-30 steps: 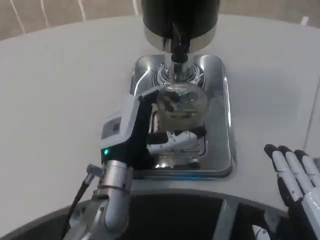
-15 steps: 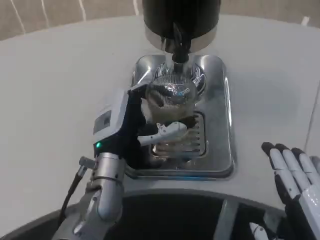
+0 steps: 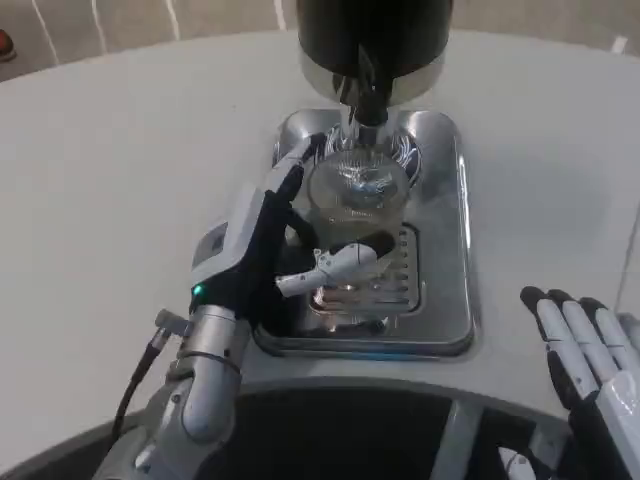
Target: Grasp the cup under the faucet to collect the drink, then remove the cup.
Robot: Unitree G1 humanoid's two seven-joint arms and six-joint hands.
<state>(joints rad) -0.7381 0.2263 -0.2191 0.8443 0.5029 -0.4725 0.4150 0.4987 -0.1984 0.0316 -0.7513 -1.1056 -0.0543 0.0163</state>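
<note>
- Left hand (image 3: 268,255) is letting go of the clear cup (image 3: 357,195) under the faucet (image 3: 364,95), over the steel drip tray (image 3: 445,300).
- Right hand (image 3: 585,350) is held still above the worktop (image 3: 120,190), fingers straight, slightly apart, holding nothing.

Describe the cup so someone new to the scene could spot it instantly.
Start at the black dispenser at the table's far edge, then drop to the shiny steel drip tray in front of it. The cup stands on that tray directly below the faucet, with the left robot hand letting go of it. It is the only clear, see-through vessel there.
</note>
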